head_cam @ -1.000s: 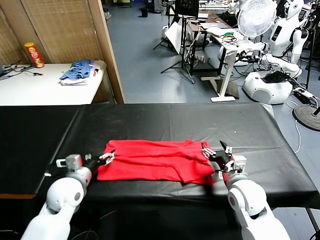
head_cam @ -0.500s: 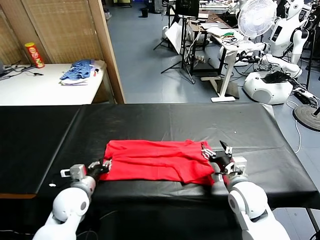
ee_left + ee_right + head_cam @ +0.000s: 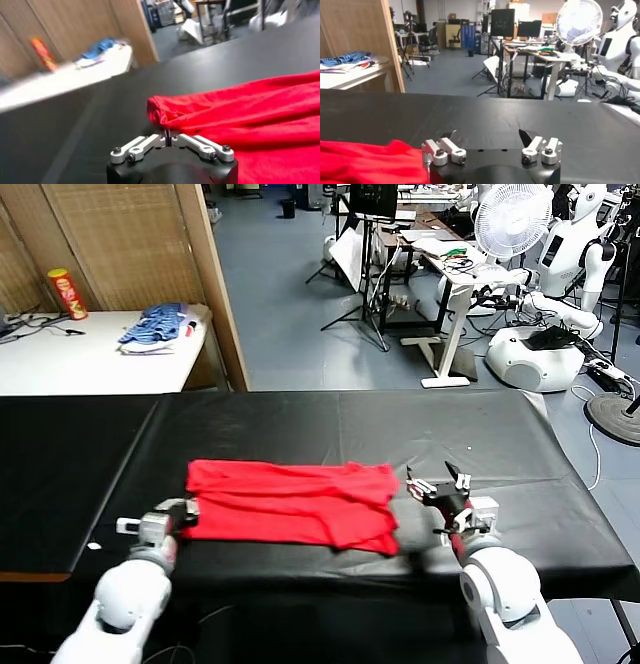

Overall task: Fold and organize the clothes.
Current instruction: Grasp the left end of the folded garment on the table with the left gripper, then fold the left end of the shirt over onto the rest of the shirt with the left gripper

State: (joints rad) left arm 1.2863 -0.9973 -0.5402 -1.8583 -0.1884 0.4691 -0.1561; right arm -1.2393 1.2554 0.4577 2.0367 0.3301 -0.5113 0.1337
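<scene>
A red T-shirt (image 3: 290,502) lies folded lengthwise on a black table (image 3: 340,424), near its front edge. The left gripper (image 3: 186,511) is clenched on the shirt's left edge. The right gripper (image 3: 436,487) is raised above the table just beside the shirt's right end, fingers spread, holding nothing.

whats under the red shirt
The black table cover shows all round the shirt, so it lies on that. Anything beneath the cloth is hidden.
</scene>
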